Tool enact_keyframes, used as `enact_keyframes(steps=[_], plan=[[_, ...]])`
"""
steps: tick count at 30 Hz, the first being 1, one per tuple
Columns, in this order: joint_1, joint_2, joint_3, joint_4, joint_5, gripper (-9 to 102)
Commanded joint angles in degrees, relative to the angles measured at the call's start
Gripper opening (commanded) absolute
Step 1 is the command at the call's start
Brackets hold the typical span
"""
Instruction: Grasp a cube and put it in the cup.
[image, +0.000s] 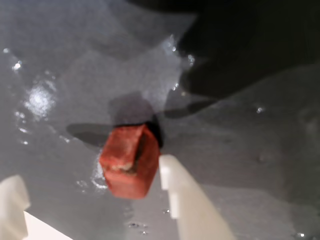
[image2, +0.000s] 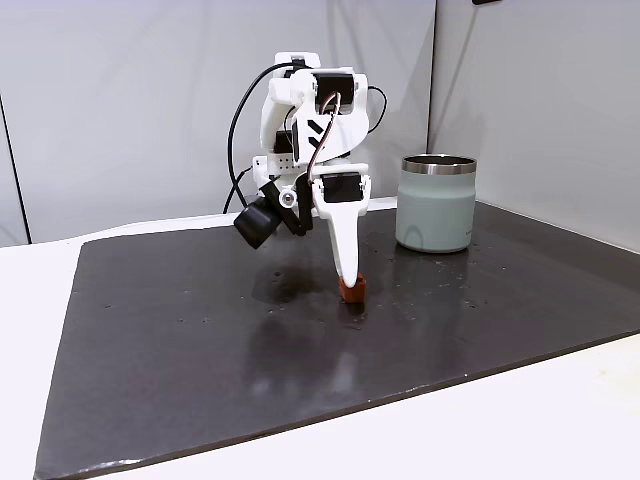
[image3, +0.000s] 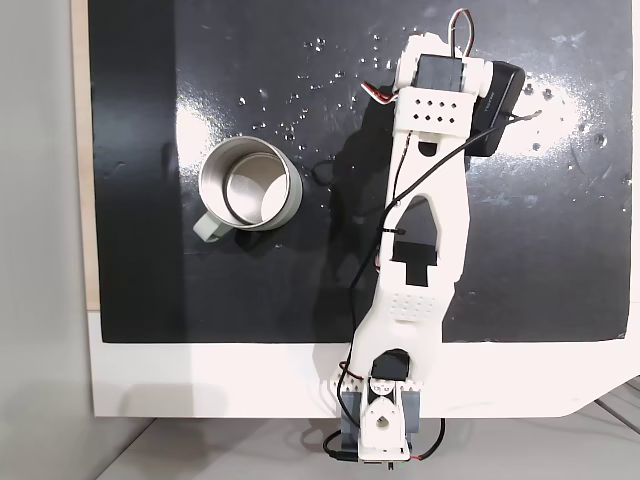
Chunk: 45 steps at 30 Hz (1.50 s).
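In the wrist view the small reddish-orange cube (image: 129, 162) rests on the dark shiny mat between my white fingers. It lies against the right finger (image: 182, 197), and a wide gap separates it from the left finger (image: 12, 202). My gripper (image: 90, 172) is open. From the side, in a fixed view, the gripper (image2: 348, 278) points straight down, with its tip at the cube (image2: 353, 290). The pale grey-green cup (image2: 436, 210) stands upright behind and to the right of the cube. From above, in a fixed view, the cup (image3: 212, 185) looks empty and the arm hides the cube.
The black mat (image2: 180, 340) covers most of the white table (image2: 560, 420). The arm's base (image3: 380, 420) sits at the table edge, and the arm (image3: 425, 220) reaches over the mat to the right of the cup. Small shiny specks dot the mat.
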Motion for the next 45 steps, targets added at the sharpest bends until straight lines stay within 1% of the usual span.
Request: enact_keyframes(steps=[1, 14, 18, 23, 29, 39, 45], plan=[[-0.3, -0.4, -5.0, 0.6, -0.5, 29], [-1.7, -4.0, -7.2, 0.4, -0.5, 27], [-1.8, -4.2, -7.3, 0.3, -0.5, 21], [-1.8, -4.2, -7.1, 0.5, -0.5, 8], [-1.8, -3.7, -6.5, 0.7, -0.5, 1], [-2.1, -0.9, -5.8, 1.1, -0.3, 0], [-3.3, 6.6, -3.5, 1.9, -0.1, 0]])
